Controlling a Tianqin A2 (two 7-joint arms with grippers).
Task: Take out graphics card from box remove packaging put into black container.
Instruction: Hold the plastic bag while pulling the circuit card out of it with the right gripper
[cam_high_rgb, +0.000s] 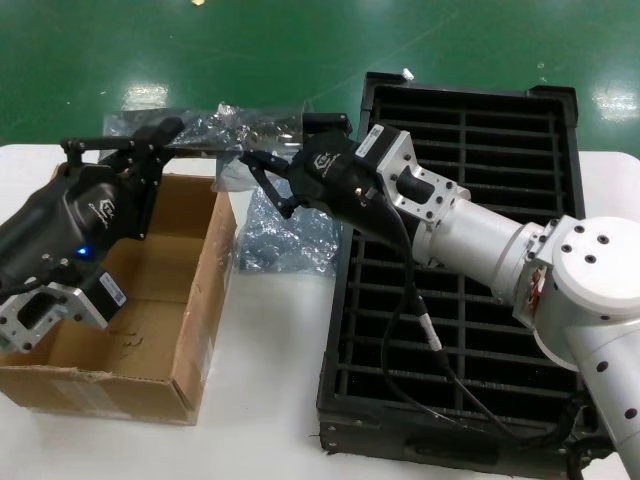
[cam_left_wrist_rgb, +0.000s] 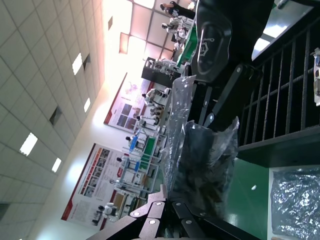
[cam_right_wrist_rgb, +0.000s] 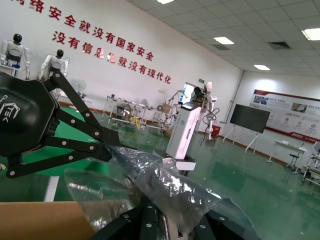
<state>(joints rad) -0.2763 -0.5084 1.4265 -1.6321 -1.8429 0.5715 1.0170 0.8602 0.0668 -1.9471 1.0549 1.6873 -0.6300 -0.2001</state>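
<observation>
Two pincers hold the anti-static bag (cam_high_rgb: 235, 128) aloft — left pincer (cam_high_rgb: 165, 135) shut on its left end, right pincer (cam_high_rgb: 262, 170) clamped on its right. Its long axis runs left-right beyond the cardboard box (cam_high_rgb: 190, 330); the black tray (cam_high_rgb: 350, 300) lies right, nearer the right arm.

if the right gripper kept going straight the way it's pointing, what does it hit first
Most likely the left gripper, which faces the right gripper along the packaging both seem to hold; depth between them is unclear.

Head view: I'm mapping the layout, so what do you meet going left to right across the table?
Left gripper → box → second crinkly bag lying flat → right gripper → black container.
</observation>
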